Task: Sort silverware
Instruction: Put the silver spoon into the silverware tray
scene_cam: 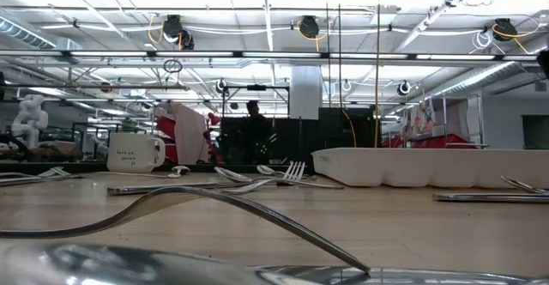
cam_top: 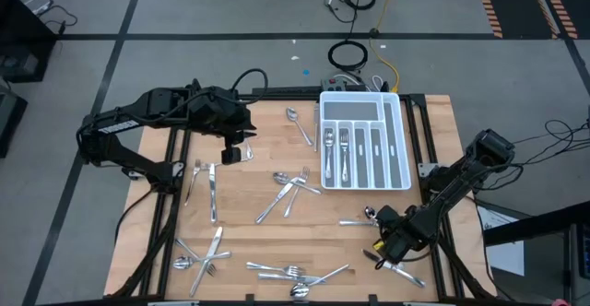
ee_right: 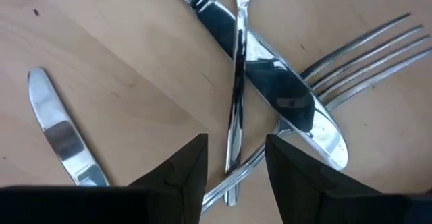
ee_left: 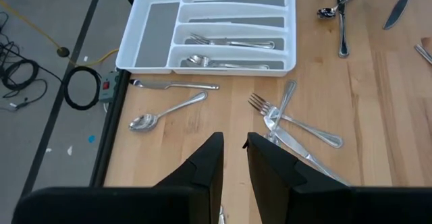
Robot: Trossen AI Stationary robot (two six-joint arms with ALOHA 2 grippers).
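Silverware lies scattered over the wooden table [cam_top: 277, 241], and a few forks and spoons lie in the white tray [cam_top: 359, 97]. My right gripper [ee_right: 236, 173] points down over a small heap near the table's near right corner, open. Its fingers stand on either side of a slim handle [ee_right: 236, 96] without touching it. That handle lies across a knife [ee_right: 277, 82], which rests on a fork [ee_right: 364, 52]. My right gripper [cam_top: 385, 248] also shows from above. My left gripper [ee_left: 234, 153] hangs high over the table's far left part [cam_top: 235, 151], open by a narrow gap and holding nothing.
Another knife [ee_right: 61, 136] lies beside the heap. A crossed fork, spoon and knife [ee_left: 290, 119] lie mid-table, and a spoon [ee_left: 165, 113] and a knife [ee_left: 175, 85] lie next to the tray [ee_left: 155, 35]. A white mug [scene_cam: 135, 152] shows in the low view.
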